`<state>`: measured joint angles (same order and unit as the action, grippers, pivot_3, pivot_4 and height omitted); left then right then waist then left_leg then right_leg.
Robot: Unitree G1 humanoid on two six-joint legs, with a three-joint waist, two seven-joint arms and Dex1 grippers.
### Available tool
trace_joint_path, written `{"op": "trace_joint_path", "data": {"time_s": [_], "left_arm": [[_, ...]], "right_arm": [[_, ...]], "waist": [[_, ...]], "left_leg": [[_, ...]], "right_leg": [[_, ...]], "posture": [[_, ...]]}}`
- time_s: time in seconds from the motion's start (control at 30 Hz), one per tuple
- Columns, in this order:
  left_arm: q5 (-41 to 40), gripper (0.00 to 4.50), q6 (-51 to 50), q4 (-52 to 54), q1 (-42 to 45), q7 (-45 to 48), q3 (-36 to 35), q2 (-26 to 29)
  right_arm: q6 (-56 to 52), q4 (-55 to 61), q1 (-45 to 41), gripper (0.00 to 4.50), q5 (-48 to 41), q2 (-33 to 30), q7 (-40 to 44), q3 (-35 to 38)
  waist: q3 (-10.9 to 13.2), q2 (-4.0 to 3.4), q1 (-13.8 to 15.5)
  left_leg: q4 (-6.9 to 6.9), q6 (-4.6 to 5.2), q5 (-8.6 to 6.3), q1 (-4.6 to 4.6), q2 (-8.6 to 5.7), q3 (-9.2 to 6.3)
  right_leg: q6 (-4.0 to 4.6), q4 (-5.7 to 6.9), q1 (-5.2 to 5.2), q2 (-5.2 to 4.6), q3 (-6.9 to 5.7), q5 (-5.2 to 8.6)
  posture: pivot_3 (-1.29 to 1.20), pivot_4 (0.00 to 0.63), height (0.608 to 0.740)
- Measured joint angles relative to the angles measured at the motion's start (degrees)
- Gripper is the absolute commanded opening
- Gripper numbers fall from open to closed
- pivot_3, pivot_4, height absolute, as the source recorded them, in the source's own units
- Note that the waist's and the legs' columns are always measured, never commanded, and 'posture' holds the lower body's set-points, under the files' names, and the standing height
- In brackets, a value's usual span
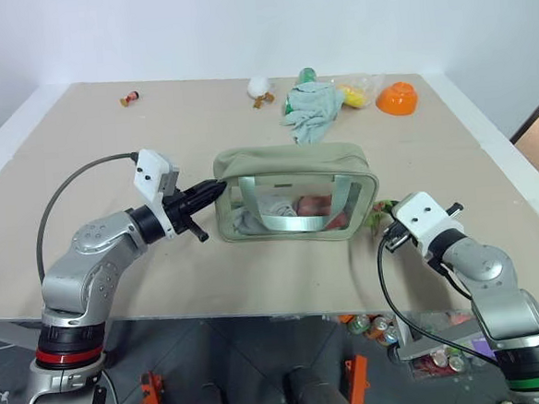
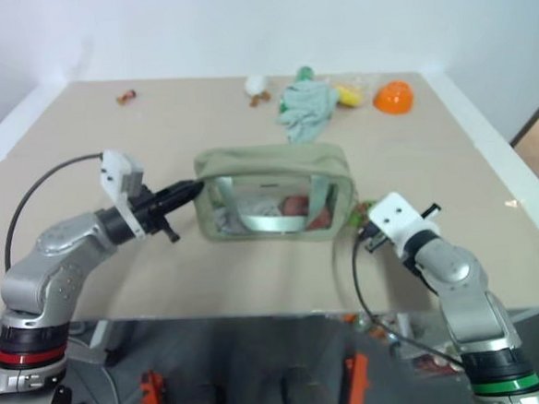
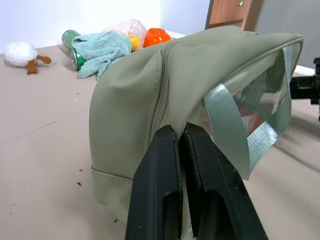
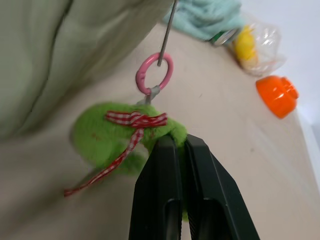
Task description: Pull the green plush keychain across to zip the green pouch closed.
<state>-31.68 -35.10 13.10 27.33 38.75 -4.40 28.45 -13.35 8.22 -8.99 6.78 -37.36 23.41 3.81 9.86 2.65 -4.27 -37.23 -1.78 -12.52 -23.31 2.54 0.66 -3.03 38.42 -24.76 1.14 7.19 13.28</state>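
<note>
The green pouch (image 1: 290,164) lies across the middle of the table, its clear window facing me. My left gripper (image 1: 215,191) is level at the pouch's left end, its fingers (image 3: 160,165) shut and pinching the fabric just below the zipper seam (image 3: 162,85). At the pouch's right end the green plush keychain (image 4: 107,135) is held up off the table. It is a fuzzy lime plush with a red checked ribbon. Its pink ring (image 4: 155,73) hangs on a thin metal link running up to the pouch. My right gripper (image 4: 175,142) is shut on the plush's edge.
At the back of the table lie a light blue-green cloth (image 1: 314,108) over a green can (image 3: 72,47), a yellow thing in a clear bag (image 1: 359,91), an orange lid-like piece (image 1: 397,98), a white plush (image 1: 260,88) and a small red item (image 1: 130,99). The table's front edge runs close under both arms.
</note>
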Motion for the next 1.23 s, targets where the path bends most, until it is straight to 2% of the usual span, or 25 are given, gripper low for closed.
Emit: {"op": "trace_joint_path", "data": {"time_s": [0.2,0.4,0.47,0.5,0.63,0.77,0.87,1.0,1.07,1.23], "left_arm": [[-0.07,0.0,0.02,-0.03,-0.11,-0.15,-0.11,-0.31],[-1.59,2.07,-0.43,-0.26,-0.11,-0.61,-0.86,-0.67],[-2.12,2.83,-0.42,-0.26,-0.09,-0.42,-1.41,-0.3],[-2.23,3.1,-0.42,-0.25,-0.09,-0.34,-1.79,-0.26],[-5.11,4.49,-1.52,-0.11,-0.08,-1.05,-5.97,0.42],[-6.18,4.49,-1.56,1.05,-2.09,-3.39,-10.51,2.17],[-3.43,4.49,0.6,1.19,-5.42,-5.53,-11.58,2.38],[5.39,4.49,6.66,1.74,-15.46,-6.26,-7.7,3.75],[8.24,4.49,10.17,1.72,-19.21,-5.76,-4.93,2.42],[11.1,4.49,15.17,2.17,-21.01,-4.71,-2.38,1.43]], "right_arm": [[0.37,-0.04,-0.66,0.04,-0.76,0.74,0.12,0.29],[-0.35,0.32,-4.26,2.04,-7.86,3.5,1.82,2.66],[-1.75,1.27,-5.97,2.84,-11.68,3.98,2.96,4.67],[-1.98,1.7,-6.34,3.08,-12.41,3.98,3.2,5.19],[-4.19,4.18,-7.12,4.49,-17.43,3.25,5.19,8.84],[-7.65,6.76,-3.17,4.49,-20.99,1.05,6.35,14.0],[-8.56,7.86,0.73,4.49,-21.47,1.09,6.12,15.99],[-5.55,11.85,10.56,4.49,-21.61,4.22,6.22,17.0],[-4.27,12.74,13.68,4.49,-21.34,5.06,6.73,15.81],[-2.52,15.37,15.32,4.49,-21.56,5.51,7.47,14.33]], "waist": [[0.0,0.0,0.0],[0.0,0.0,0.02],[0.01,0.0,0.01],[0.01,0.0,0.01],[0.01,0.0,0.04],[0.01,0.0,0.09],[0.0,-0.01,0.11],[-0.03,0.0,0.09],[-0.02,-0.01,0.08],[-0.02,0.01,0.06]], "left_leg": [[-0.06,0.0,0.0,0.07,0.0,-0.01],[-0.05,0.0,0.0,0.04,0.0,-0.04],[-0.03,0.0,0.0,0.02,0.0,-0.04],[-0.01,0.0,0.0,0.02,0.0,-0.05],[0.09,0.01,0.0,-0.01,0.01,-0.12],[0.28,0.01,-0.01,0.01,0.0,-0.14],[0.33,0.01,-0.01,0.04,-0.01,-0.12],[0.62,0.0,-0.01,0.24,0.01,-0.11],[0.6,-0.02,0.0,0.19,0.0,-0.06],[0.48,0.04,0.07,0.36,-0.01,0.05]], "right_leg": [[0.07,-0.01,0.12,0.0,0.0,0.01],[-0.04,-0.05,0.13,0.0,-0.02,-0.04],[-0.04,-0.08,0.13,0.0,-0.02,-0.04],[-0.05,-0.09,0.13,0.0,-0.03,-0.04],[-0.06,-0.17,0.12,0.0,-0.1,-0.03],[-0.08,-0.27,0.14,-0.03,-0.11,0.01],[-0.06,-0.27,0.13,-0.04,-0.09,0.02],[0.05,-0.29,0.17,-0.04,-0.1,0.17],[0.08,-0.29,0.11,-0.08,-0.08,0.15],[0.33,-0.29,0.29,-0.11,-0.05,0.16]], "posture": [[0.0,0.15,0.739],[0.0,0.15,0.739],[0.0,0.15,0.739],[0.0,0.15,0.739],[0.0,0.15,0.739],[0.0,0.15,0.739],[0.0,0.15,0.739],[0.0,0.15,0.739],[0.0,0.15,0.739],[0.0,0.15,0.739]]}}
